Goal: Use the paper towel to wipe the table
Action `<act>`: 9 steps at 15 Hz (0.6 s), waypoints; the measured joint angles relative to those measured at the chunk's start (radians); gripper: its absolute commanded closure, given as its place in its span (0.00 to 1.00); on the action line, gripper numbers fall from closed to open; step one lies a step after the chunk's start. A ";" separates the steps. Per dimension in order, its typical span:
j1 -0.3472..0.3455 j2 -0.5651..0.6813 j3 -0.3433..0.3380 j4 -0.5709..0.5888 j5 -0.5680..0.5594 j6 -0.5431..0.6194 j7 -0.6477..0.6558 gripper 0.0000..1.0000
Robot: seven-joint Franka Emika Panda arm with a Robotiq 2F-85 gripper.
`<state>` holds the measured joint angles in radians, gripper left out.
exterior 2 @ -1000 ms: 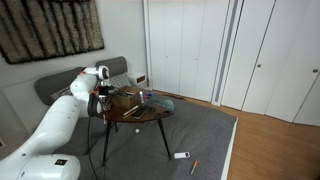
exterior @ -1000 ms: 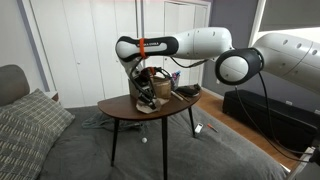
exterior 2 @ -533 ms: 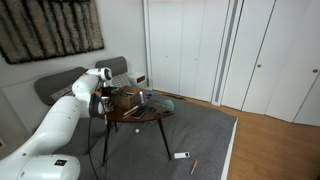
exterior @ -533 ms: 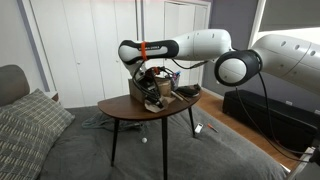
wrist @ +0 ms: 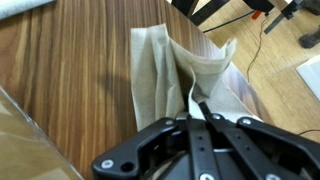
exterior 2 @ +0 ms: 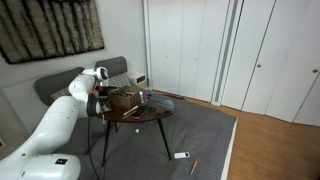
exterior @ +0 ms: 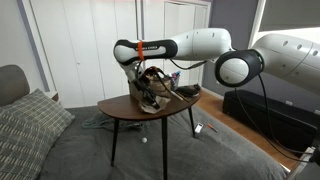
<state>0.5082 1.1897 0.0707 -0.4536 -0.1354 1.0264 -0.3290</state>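
Observation:
The paper towel [wrist: 175, 65] is a rumpled beige sheet lying on the dark brown wooden table [wrist: 70, 90]. My gripper [wrist: 196, 106] is shut on it, pinching a raised fold between the black fingers, with the sheet's far part spread on the wood. In both exterior views the gripper [exterior: 150, 92] [exterior 2: 108, 100] is low over the table [exterior: 125, 113] [exterior 2: 140, 116], near its edge. The towel [exterior: 151, 104] shows as a pale patch under the gripper.
A brown cardboard box [exterior: 137, 85] and a dark flat object [exterior: 187, 92] also sit on the tabletop. A couch with a grey pillow [exterior: 30, 130] is beside the table, a low black bench [exterior: 275, 118] behind it. Small items [exterior 2: 181, 155] lie on the carpet.
The gripper, still shut on the towel, shifted slightly one way across the tabletop and back again, dragging the sheet with it.

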 measured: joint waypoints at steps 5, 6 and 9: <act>0.049 -0.010 0.027 0.001 0.002 0.116 -0.073 1.00; 0.056 -0.011 0.033 0.001 0.004 0.145 -0.068 1.00; 0.068 -0.013 0.049 0.001 0.019 0.218 -0.038 1.00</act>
<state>0.5757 1.1768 0.1193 -0.4523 -0.1160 1.2447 -0.3668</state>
